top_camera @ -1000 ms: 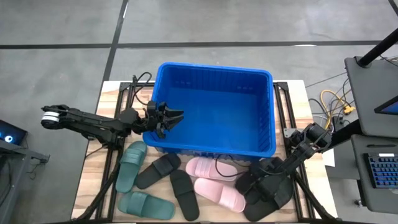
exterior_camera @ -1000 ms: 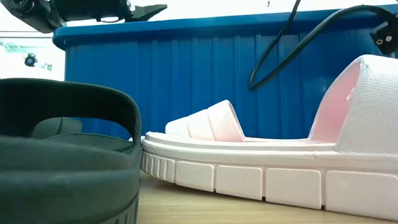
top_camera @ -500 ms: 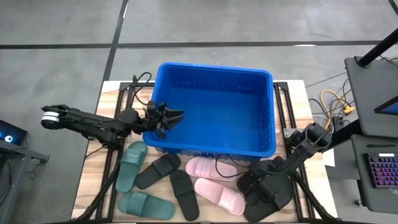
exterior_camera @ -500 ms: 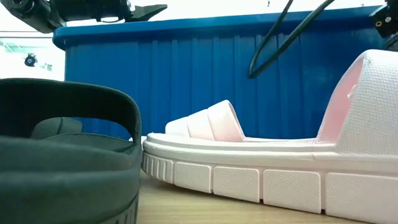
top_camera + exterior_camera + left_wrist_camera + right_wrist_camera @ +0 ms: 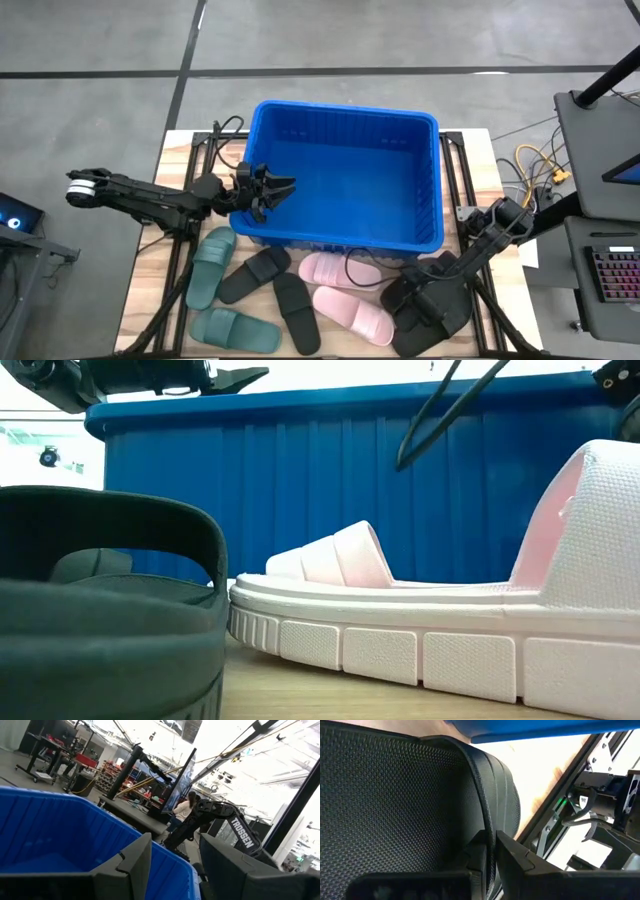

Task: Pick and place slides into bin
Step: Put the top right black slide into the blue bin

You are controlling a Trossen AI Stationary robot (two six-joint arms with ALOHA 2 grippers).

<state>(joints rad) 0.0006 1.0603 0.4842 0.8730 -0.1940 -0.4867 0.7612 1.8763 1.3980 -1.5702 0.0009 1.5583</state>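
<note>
Right pincer [image 5: 490, 851]: closed tight on the edge of a black slide [image 5: 430, 300] at the table's [image 5: 145, 290] front right corner.
Left pincer [image 5: 280, 187]: partly open, empty, over the bin's [image 5: 345, 120] left rim.
Bin: seemingly empty.
Other slides: green [image 5: 210, 265], black [image 5: 295, 312] and pink [image 5: 352, 312] ones in front of the bin.

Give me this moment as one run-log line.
left gripper: open, empty, over bin rim | right gripper: shut on black slide edge, table front right | bin: empty
</note>
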